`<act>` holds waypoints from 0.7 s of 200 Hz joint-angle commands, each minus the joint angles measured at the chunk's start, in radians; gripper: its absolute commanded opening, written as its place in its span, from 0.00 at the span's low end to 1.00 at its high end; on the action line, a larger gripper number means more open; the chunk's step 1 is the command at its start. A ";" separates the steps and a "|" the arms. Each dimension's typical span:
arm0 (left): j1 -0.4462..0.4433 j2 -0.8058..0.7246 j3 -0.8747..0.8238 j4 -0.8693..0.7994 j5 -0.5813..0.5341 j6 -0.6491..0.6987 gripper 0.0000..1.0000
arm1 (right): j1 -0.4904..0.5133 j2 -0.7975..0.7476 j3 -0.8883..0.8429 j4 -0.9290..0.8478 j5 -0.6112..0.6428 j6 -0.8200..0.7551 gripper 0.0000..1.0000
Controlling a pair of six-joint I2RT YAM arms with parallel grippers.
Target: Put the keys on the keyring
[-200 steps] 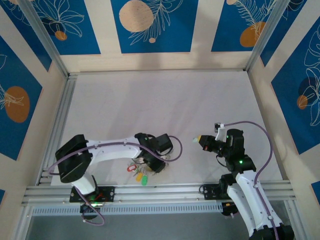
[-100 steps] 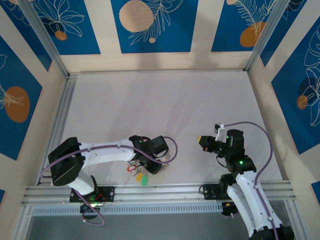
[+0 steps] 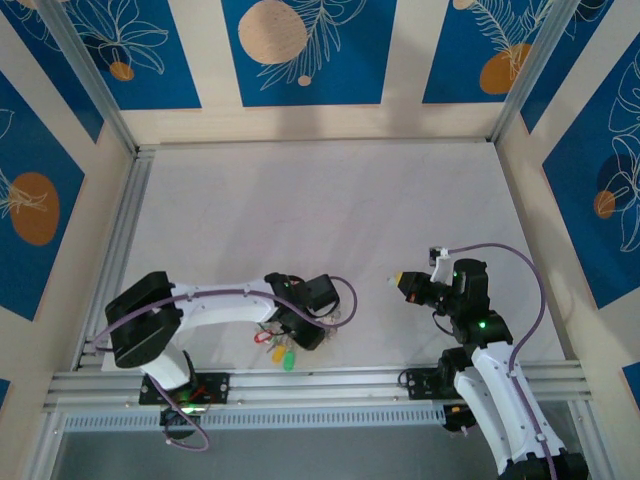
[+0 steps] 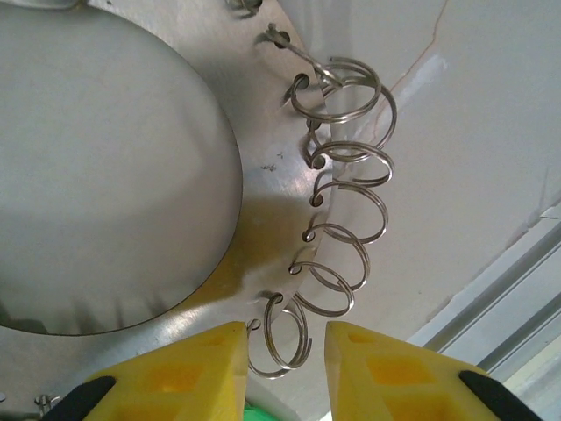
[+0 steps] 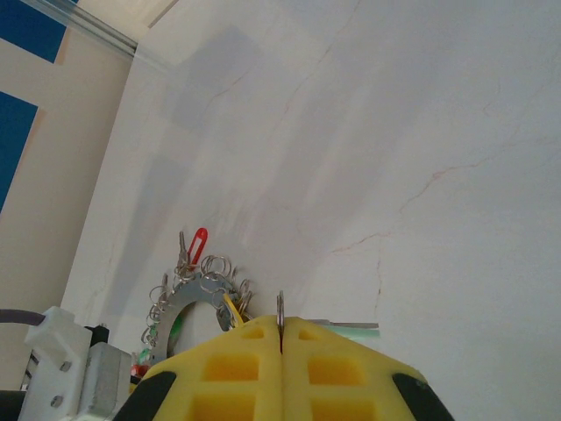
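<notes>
Left wrist: left gripper (image 4: 282, 338) half-spread round a split ring (image 4: 304, 336) on the keyring (image 4: 263, 189). Right gripper (image 5: 280, 323) pinching thin metal, likely a key (image 5: 280, 303). Next: carry across, thread on.

Left arm (image 3: 215, 300), right arm (image 3: 497, 378): white links, black joint housings. Lilac cable (image 3: 521, 262) arcs behind left gripper (image 4: 285, 351) and right gripper (image 5: 281, 351). Fingers (image 4: 180, 377) yellow, black corners.

Lab robot cell: aluminium frame (image 3: 330, 385), blue patterned wall panels (image 3: 350, 60), white tabletop (image 3: 320, 210).
</notes>
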 commanded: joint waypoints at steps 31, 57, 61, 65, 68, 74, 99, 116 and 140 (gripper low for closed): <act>-0.018 0.028 -0.018 -0.006 0.025 -0.024 0.29 | 0.004 -0.009 -0.015 -0.008 -0.009 0.003 0.00; -0.023 0.038 -0.015 -0.009 0.023 -0.026 0.29 | 0.003 -0.009 -0.015 -0.008 -0.009 0.003 0.00; -0.024 0.038 -0.016 -0.009 0.024 -0.026 0.29 | 0.004 -0.008 -0.015 -0.008 -0.008 0.003 0.00; -0.025 0.038 -0.016 -0.010 0.022 -0.027 0.29 | 0.003 -0.009 -0.015 -0.008 -0.007 0.004 0.00; -0.024 0.037 -0.016 -0.011 0.022 -0.027 0.29 | 0.004 -0.009 -0.016 -0.008 -0.007 0.003 0.00; -0.024 0.039 -0.016 -0.009 0.022 -0.028 0.29 | 0.004 -0.008 -0.016 -0.008 -0.006 0.004 0.00; -0.029 0.047 -0.015 -0.009 0.022 -0.036 0.28 | 0.004 -0.007 -0.015 -0.006 -0.004 0.003 0.00; -0.033 0.053 -0.014 -0.007 0.022 -0.040 0.27 | 0.005 -0.009 -0.015 -0.007 -0.004 0.003 0.00; -0.039 0.059 -0.010 -0.006 0.022 -0.047 0.25 | 0.003 -0.008 -0.015 -0.008 -0.004 0.003 0.00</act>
